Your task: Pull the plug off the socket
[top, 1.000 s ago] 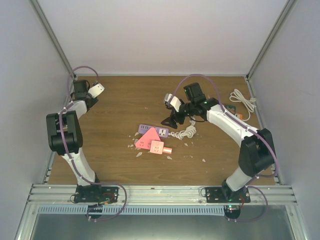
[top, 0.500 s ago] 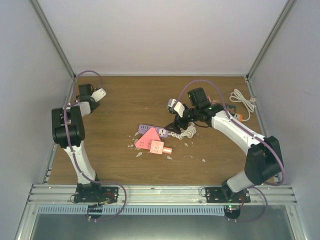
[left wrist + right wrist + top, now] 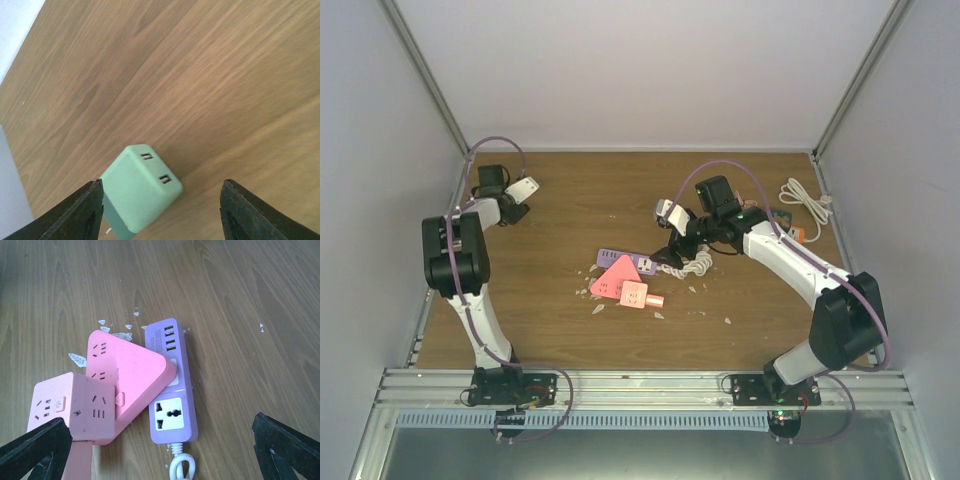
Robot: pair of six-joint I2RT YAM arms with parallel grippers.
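Note:
In the left wrist view a pale green plug (image 3: 137, 192) with two slots on its face lies on the wood. It sits between my left gripper's (image 3: 161, 186) open fingers, close to the left finger and apart from the right one. A small metal prong shows at its lower edge. In the top view the left gripper (image 3: 512, 213) is at the far left of the table. The orange socket (image 3: 797, 234) lies at the back right, partly hidden behind my right arm. My right gripper (image 3: 159, 422) hangs open over the purple strip, holding nothing.
A purple power strip (image 3: 170, 380) with a coiled white cord (image 3: 695, 264) lies mid-table. A pink triangular socket (image 3: 125, 370) leans on it, and a pink cube socket (image 3: 70, 405) leans on the triangular one. White flakes (image 3: 77, 359) are scattered around. Another white cord (image 3: 805, 200) lies at the back right.
My left gripper has opened and let go of the green plug, shifting slightly right. My right gripper shifted slightly over the purple strip, staying at about the same height.

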